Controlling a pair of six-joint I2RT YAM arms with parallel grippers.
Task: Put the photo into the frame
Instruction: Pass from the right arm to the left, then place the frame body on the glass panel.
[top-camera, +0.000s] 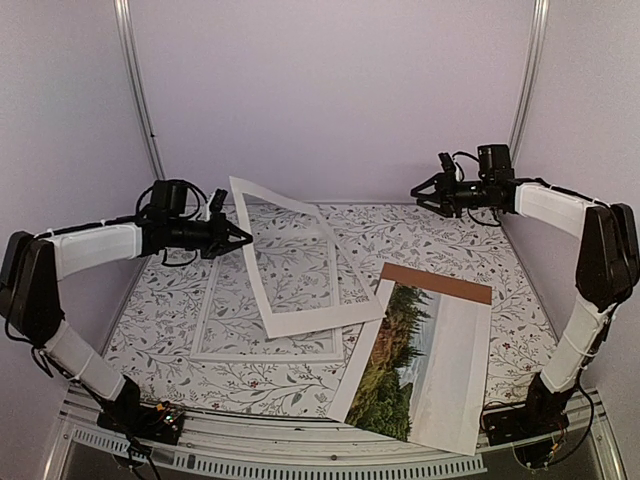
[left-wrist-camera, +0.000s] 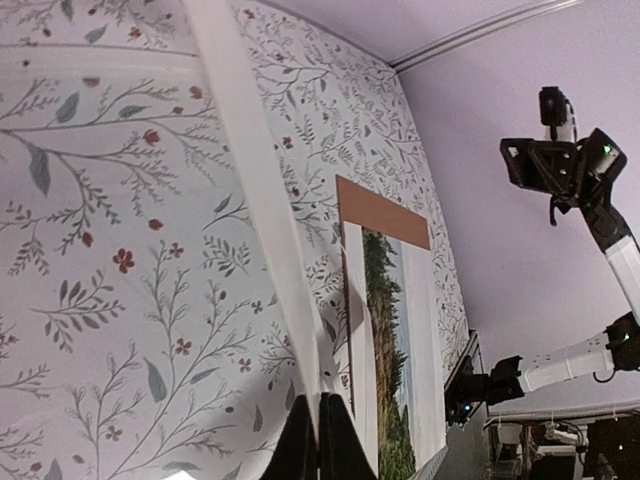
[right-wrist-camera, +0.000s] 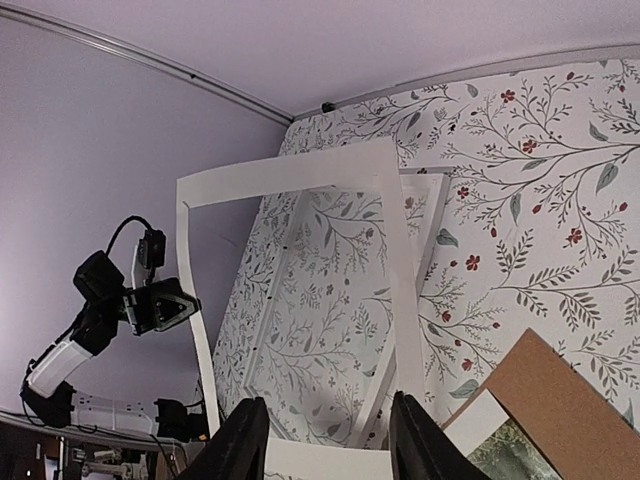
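Pinches the left border of a white mat (top-camera: 320, 322) with the left gripper (top-camera: 243, 237), jaws pressed together on the paper, above the frame's far left corner. Holds that mat tilted over the frame (top-camera: 265, 352), far corner highest, low end reaching across the frame's right side. From the left wrist, shows dark fingertips (left-wrist-camera: 338, 452) closed on the pale strip. Has the frame lying flat on the flower-patterned desk (top-camera: 160, 330), the pattern visible through its pane. Carries the right gripper (top-camera: 425, 195) high, well beyond the frame's far right corner, fingers (right-wrist-camera: 245, 440) part open with nothing between them. Finds the photo (top-camera: 400, 360) right of the frame, flat and just beside the frame's near right corner, printed landscape on the side toward the frame, a broad white margin on the side away. Rests it on a brown backing board (top-camera: 440, 283), a strip of board showing past the photo's far end.
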